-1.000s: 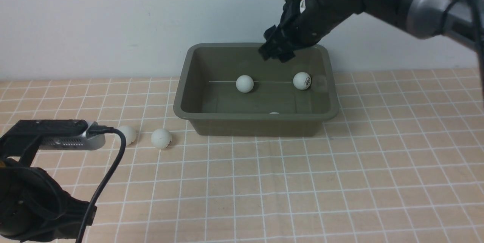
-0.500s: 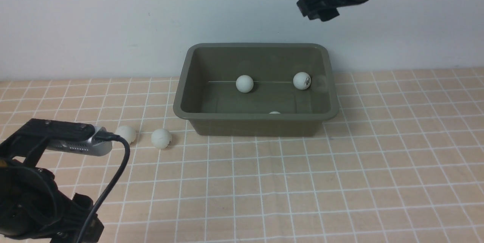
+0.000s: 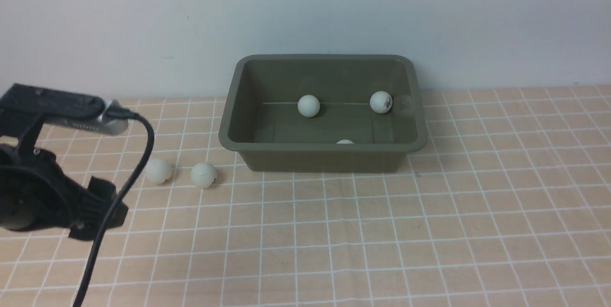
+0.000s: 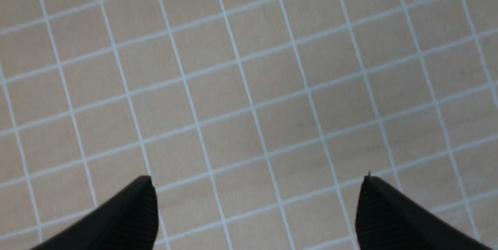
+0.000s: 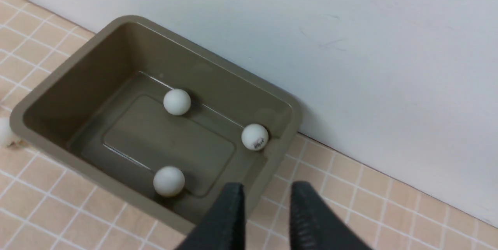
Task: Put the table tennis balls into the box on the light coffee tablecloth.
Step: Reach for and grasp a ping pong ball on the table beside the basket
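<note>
The olive-green box [image 3: 324, 146] stands on the light coffee tablecloth [image 3: 429, 226] near the back wall. It holds three white table tennis balls: one in the middle [image 3: 309, 105], one at the right with a dark mark [image 3: 381, 101], and one mostly hidden behind the front wall [image 3: 345, 142]. Two more balls [image 3: 158, 170] [image 3: 204, 174] lie on the cloth left of the box. My left gripper [image 3: 98, 214] hovers near-left of them, open and empty, seeing only cloth [image 4: 249, 67]. My right gripper [image 5: 267, 189] is high above the box's right end, jaws slightly apart and empty.
A white wall runs close behind the box. The right wrist view shows the box [image 5: 78, 67] from above with its three balls [image 5: 177, 102] [image 5: 255, 137] [image 5: 168, 180]. A cable hangs from the left arm's wrist camera [image 3: 86, 121].
My right arm has lifted from over the box and swung up and right, almost out of the front view. My left arm has risen. The balls have not moved.
</note>
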### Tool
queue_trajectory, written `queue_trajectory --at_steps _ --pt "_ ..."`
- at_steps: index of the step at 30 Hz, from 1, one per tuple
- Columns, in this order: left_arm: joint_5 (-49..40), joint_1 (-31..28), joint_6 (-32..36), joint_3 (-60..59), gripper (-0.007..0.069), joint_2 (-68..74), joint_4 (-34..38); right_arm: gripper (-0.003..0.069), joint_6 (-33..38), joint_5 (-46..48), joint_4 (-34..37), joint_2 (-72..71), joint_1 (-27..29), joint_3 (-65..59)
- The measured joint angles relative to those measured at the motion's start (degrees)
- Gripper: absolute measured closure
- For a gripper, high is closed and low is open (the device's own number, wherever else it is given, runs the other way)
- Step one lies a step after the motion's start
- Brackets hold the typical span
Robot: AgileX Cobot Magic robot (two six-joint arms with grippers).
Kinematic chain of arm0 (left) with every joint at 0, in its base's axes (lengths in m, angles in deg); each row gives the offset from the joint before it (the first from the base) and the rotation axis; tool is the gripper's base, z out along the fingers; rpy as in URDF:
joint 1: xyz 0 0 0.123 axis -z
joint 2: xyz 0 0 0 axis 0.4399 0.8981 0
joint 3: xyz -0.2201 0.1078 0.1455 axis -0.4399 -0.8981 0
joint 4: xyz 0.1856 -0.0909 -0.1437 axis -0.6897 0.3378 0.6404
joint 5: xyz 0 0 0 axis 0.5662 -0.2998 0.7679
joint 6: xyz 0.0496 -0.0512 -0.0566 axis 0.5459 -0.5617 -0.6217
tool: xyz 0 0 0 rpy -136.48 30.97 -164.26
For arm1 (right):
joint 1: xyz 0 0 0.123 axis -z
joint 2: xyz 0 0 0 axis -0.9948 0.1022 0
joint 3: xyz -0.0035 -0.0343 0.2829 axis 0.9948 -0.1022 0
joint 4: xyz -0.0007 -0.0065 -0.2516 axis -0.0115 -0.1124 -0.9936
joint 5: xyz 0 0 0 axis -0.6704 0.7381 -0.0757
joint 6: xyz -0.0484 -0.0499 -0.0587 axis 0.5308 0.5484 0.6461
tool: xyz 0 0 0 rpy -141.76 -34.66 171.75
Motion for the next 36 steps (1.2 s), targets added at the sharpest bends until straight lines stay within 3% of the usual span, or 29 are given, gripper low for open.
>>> queue_trajectory --at_steps 3,5,19,36 --pt "0.12 0.00 -1.55 3.33 0.0039 2.23 0.00 0.0643 -0.52 0.12 -0.23 -6.79 0.04 -6.74" --pt "0.12 0.00 -1.94 5.13 0.0039 4.73 0.00 0.0664 -0.52 0.37 0.00 -11.06 0.04 -11.11" --pt "0.25 0.00 -2.30 20.74 0.0039 30.00 -0.21 0.0676 -4.20 -0.34 7.10 -45.02 0.06 -40.74" --pt "0.71 -1.85 -4.97 31.38 0.0039 45.94 -3.41 0.0676 -6.47 6.69 8.86 -51.99 0.06 -44.80"
